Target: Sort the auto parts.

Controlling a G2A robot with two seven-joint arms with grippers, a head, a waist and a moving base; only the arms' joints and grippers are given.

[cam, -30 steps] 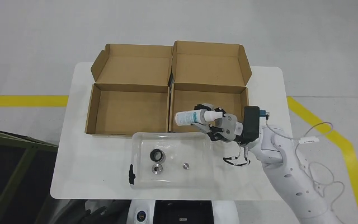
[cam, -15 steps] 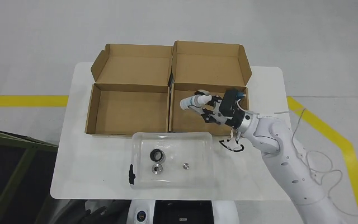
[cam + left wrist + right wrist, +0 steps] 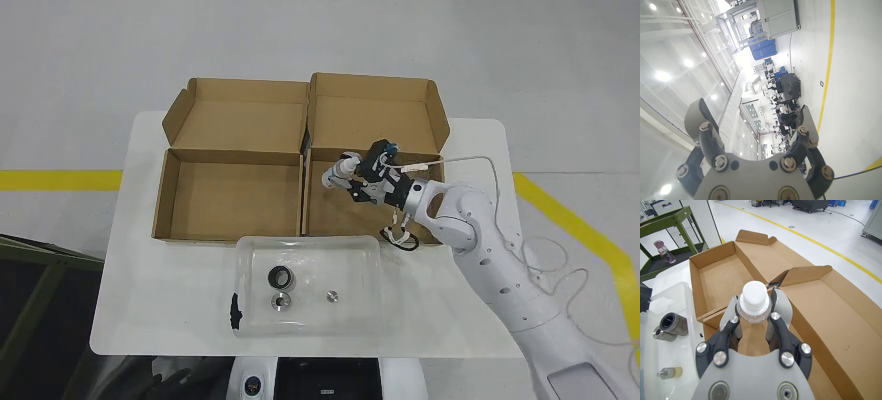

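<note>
The right end effector (image 3: 755,306) grips a bottle (image 3: 754,294) just below its white cap, above the left part of the right cardboard box (image 3: 829,313). The bottle's long axis runs out along the fingers, with the base pointing left toward the left box (image 3: 721,275). The left end effector (image 3: 753,106) is spread wide.
</note>
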